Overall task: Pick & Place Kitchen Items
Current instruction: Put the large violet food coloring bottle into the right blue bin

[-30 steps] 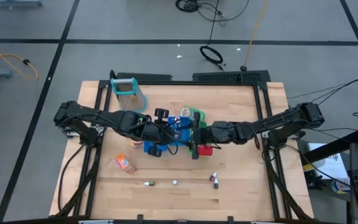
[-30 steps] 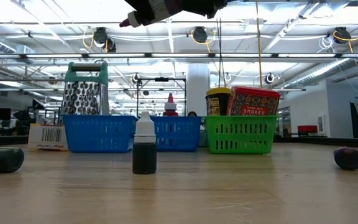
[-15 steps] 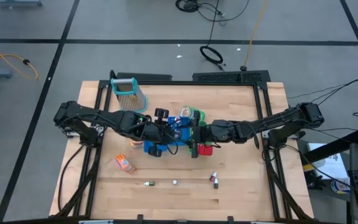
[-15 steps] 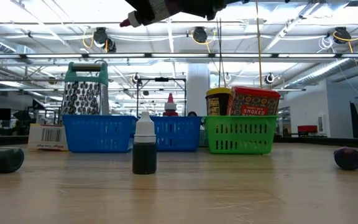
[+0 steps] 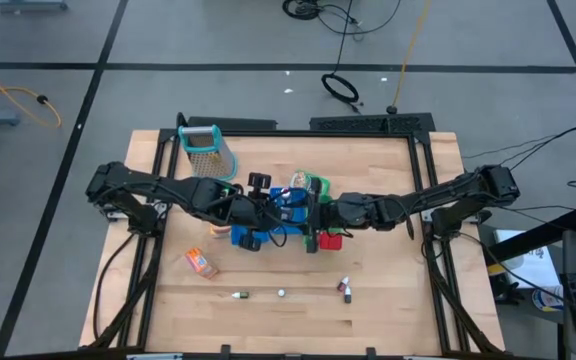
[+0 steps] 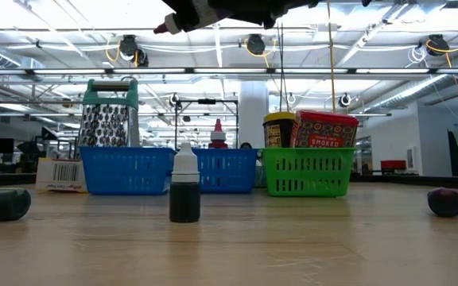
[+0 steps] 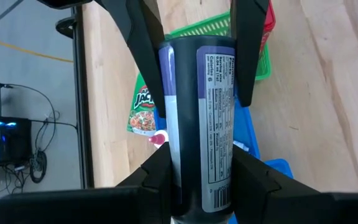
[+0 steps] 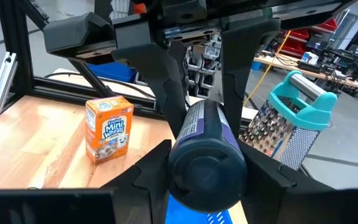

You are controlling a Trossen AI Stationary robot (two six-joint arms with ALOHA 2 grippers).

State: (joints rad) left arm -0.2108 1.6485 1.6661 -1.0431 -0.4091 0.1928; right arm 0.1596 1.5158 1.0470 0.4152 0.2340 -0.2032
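Above baskets, both end effectors clamp bottle [image 7: 201, 118].

I see the grater [image 5: 206, 150] upright near the table's [image 5: 388, 310] far edge, blue trays [image 6: 126, 169] and a green tray [image 6: 307, 171] near it.

Between the black fingers [image 7: 143, 56] of the left gripper [image 7: 194, 68] sat a dark blue bottle [image 7: 201, 118] with a white printed label. Past it lay a green basket [image 7: 216, 28], a red block [image 7: 267, 25], a green pouch [image 7: 143, 115] and blue baskets [image 7: 272, 169]. Beyond the right gripper [image 8: 207, 134] stood an orange packet [image 8: 109, 127] and a silver grater [image 8: 288, 127] with a teal handle.
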